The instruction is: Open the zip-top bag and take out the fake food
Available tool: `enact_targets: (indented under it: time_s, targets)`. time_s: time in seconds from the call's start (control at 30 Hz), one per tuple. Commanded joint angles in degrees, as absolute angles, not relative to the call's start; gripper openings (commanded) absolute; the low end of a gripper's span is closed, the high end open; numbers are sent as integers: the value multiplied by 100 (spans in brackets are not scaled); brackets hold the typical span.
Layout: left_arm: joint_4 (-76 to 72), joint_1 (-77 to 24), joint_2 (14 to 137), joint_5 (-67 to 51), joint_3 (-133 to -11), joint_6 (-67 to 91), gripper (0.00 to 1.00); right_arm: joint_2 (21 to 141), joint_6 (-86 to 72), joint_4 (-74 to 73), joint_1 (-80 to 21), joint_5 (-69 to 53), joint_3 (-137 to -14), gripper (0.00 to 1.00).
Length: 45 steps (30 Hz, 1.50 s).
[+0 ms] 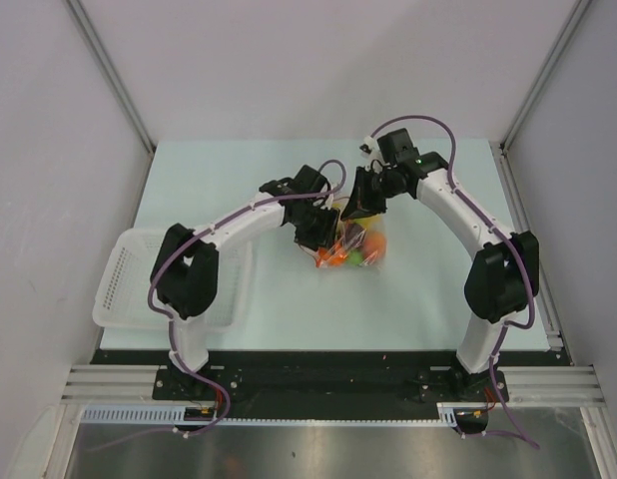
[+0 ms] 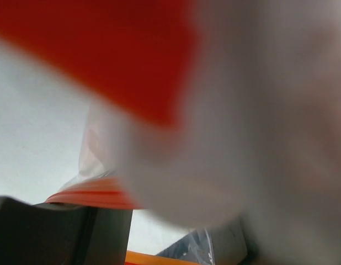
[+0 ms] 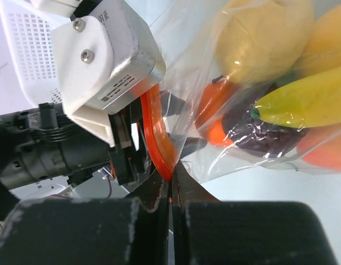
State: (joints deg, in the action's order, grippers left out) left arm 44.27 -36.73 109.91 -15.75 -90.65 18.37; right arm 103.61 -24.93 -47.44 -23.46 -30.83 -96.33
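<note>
The zip-top bag (image 1: 353,249) hangs between both arms above the middle of the table. Its clear film holds the fake food: a yellow banana (image 3: 303,99), a pale yellow fruit (image 3: 264,33), an orange piece (image 3: 214,110) and a dark purple one (image 3: 259,135). My right gripper (image 3: 170,179) is shut on the red-orange zip strip (image 3: 154,132). My left gripper (image 1: 323,235) sits close against the bag's left side. In the left wrist view the bag blurs most of the picture. One dark finger (image 2: 49,232) shows under a stretch of zip strip (image 2: 93,193), with a gap of table beside it.
A white mesh basket (image 1: 124,284) stands at the table's left edge, also behind the left gripper's body in the right wrist view (image 3: 27,49). White walls close in the table on three sides.
</note>
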Motion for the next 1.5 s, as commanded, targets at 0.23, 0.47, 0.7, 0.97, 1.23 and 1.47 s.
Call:
enact_targets:
  time_s: [0.23, 0.47, 0.7, 0.97, 1.23, 1.47]
  targets:
    - [1999, -3674, 10450, -1301, -7490, 2082, 73, 10485, -2760, -4201, -2575, -3208, -9448, 0]
    - [1187, -3683, 10389, -1109, -7119, 2522, 76, 10600, -2681, -4341, -2610, -3147, -9422, 0]
    - [556, -3674, 10503, -826, -6944, 2742, 85, 10608, -2672, -4368, -2654, -3138, -9343, 0]
    - [562, -3683, 10802, -852, -7154, 2540, 47, 10608, -2558, -4456, -2646, -3050, -9299, 0]
    - [1493, -3674, 10337, -817, -7637, 2268, 4, 10687, -2356, -4465, -2628, -2874, -9325, 0]
    - [2627, -3656, 9598, -1309, -8085, 1943, 0, 10609, -2004, -4605, -2488, -2575, -9255, 0]
